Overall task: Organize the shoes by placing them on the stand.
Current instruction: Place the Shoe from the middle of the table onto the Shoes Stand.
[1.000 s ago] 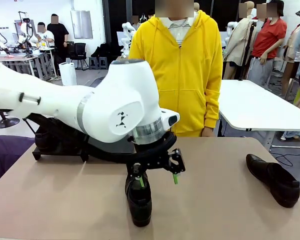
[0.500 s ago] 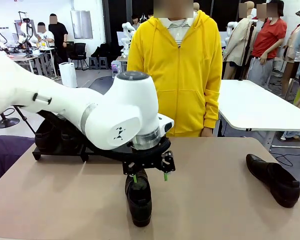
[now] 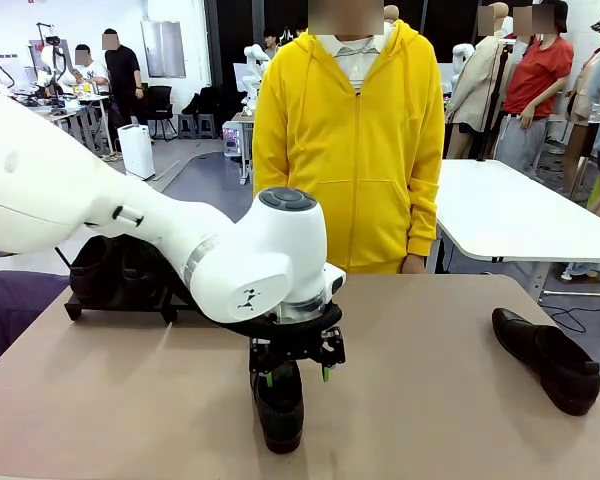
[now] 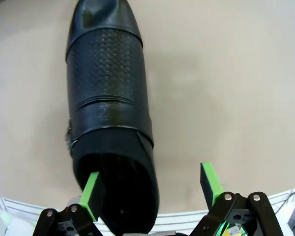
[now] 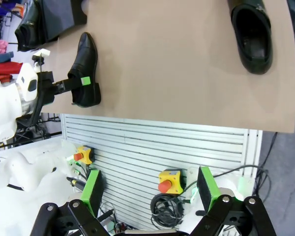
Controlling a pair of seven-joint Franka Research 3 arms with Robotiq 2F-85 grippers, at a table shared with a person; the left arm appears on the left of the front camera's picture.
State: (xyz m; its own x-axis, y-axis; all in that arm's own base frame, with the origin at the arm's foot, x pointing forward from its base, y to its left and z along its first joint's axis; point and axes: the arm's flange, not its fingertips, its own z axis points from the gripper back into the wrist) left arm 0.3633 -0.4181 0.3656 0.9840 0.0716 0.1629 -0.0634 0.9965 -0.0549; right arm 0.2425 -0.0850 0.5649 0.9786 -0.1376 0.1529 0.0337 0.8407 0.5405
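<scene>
My left pincer (image 3: 297, 377) hangs wide open with nothing in it, low over the heel end of one shoe (image 3: 278, 408). That shoe lies on the worktop (image 3: 430, 400) in front of the stand (image 3: 115, 302), off the stand's right end and nearer to me, heel toward my side. In my left wrist view one green pad (image 4: 91, 194) sits at the edge of the heel opening and the other pad stands over bare worktop beside the shoe. Whether either pad touches the leather I cannot tell.

The stand is at the far left of the worktop, partly behind my left arm, and two shoes (image 3: 92, 272) rest on it. A second loose shoe (image 3: 548, 360) lies well to the right of the stand, near the opposite edge of the worktop, on its sole.

My right pincer (image 5: 150, 189) is also spread wide and empty, well back from the stand, off the worktop's near edge.

A person in a yellow hoodie (image 3: 355, 150) stands beyond the worktop, behind and to the right of the stand.
</scene>
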